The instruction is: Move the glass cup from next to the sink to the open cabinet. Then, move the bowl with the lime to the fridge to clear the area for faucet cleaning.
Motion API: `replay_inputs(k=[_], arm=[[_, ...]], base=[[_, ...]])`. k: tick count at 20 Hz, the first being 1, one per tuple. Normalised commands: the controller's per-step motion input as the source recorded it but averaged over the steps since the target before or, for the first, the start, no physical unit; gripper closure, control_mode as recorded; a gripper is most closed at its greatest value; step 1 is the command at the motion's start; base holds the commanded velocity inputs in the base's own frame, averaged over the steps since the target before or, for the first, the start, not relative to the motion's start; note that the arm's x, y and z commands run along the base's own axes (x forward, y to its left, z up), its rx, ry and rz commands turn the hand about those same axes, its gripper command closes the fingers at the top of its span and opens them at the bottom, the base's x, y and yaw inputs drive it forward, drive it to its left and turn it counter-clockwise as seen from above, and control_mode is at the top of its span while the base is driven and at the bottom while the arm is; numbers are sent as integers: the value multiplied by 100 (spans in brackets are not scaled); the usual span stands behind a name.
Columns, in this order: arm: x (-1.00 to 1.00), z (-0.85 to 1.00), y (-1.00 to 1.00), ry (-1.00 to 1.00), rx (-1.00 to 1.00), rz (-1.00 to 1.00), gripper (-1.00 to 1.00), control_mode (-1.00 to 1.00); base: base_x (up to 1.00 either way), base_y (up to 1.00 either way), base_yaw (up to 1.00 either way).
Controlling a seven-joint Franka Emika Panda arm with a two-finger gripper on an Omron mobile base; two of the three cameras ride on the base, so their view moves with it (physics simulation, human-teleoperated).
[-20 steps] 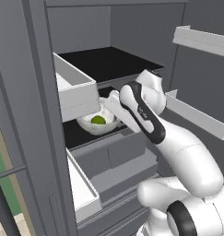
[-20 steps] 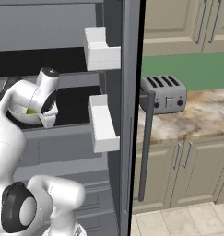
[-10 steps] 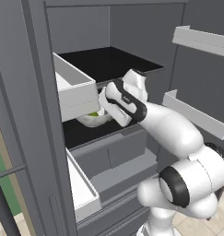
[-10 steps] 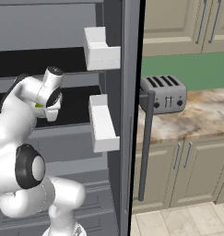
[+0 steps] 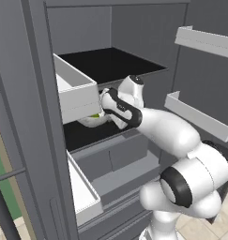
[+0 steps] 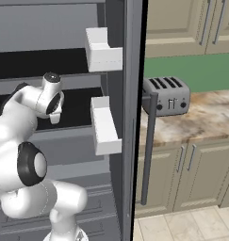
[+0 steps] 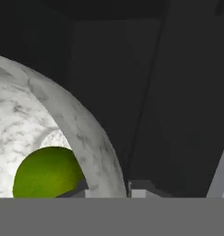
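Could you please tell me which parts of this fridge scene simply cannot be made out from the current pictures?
- Round white-grey marbled bowl: the hand view's left and bottom edges cut it off; in the left base view a white bin and the arm hide most of it.
- Small bright green lime: its lower part is cut off in the hand view.
- Gripper: in the left base view the white wrist covers it, so whether it grips the bowl rim is unclear.

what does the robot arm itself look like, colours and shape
The arm is glossy white, built of thick rounded segments like fat tubes. Dark charcoal rings and caps mark the joints; a large black ring sits at the elbow. A black band wraps the wrist. No loose cables are visible, but the band has a small printed marking. In the hand view, small dark-and-grey finger tips rise at the bottom.
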Motion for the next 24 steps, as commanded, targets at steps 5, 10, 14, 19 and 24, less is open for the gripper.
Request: replay_inputs(k=[5,10,14,19,24], arm=[[1,0,3,-1,0,-1,-100,-100],[-93,9,-27,-6,1,-2,-100,-100],[-100,11,-46,-8,5,-5,-100,-100],[-85,43,-30,-20,2,-5,-100,-100],[-91,46,-24,-29,0,-4,-100,-100]], base=[[0,0,0],[0,0,0],[0,0,0],[0,0,0],[0,0,0]])
